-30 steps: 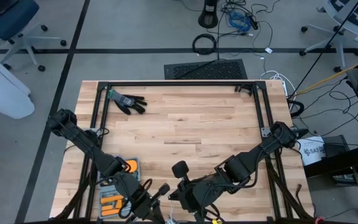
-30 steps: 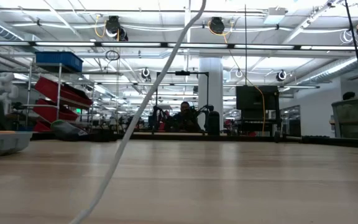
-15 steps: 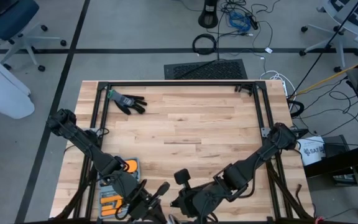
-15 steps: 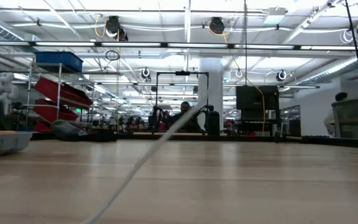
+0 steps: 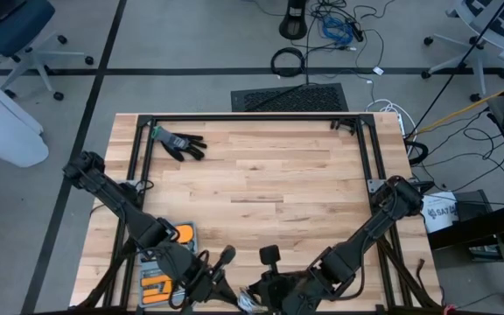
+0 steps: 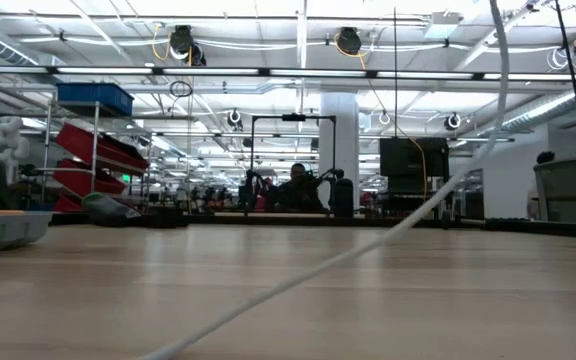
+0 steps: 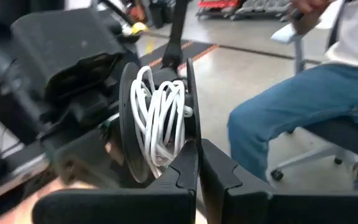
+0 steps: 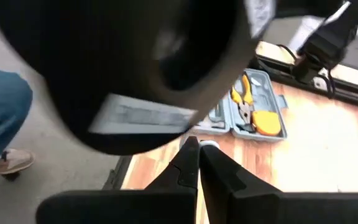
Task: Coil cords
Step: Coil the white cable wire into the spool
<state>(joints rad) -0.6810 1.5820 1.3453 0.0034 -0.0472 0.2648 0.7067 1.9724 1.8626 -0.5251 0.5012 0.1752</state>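
A large industrial robotics lab or workshop: the pale butcher-block wooden table (image 5: 261,188) with its black metal frame stands on a grey concrete floor crossed by dark tape lines, with loose black cables (image 5: 339,26) and wheeled office chairs (image 5: 24,35) around it. Across the table, the low view shows a long hall with rows of ceiling strip lights (image 6: 268,45), red and blue storage bins (image 6: 93,130) on metal shelving, and a white column (image 6: 338,130).

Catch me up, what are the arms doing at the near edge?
Both arms are bunched at the table's near edge, winding white cord onto a black spool. The left gripper is shut on the spool's rim; the right gripper is shut too. Loose cord still trails across the table. A glove lies at the far left.
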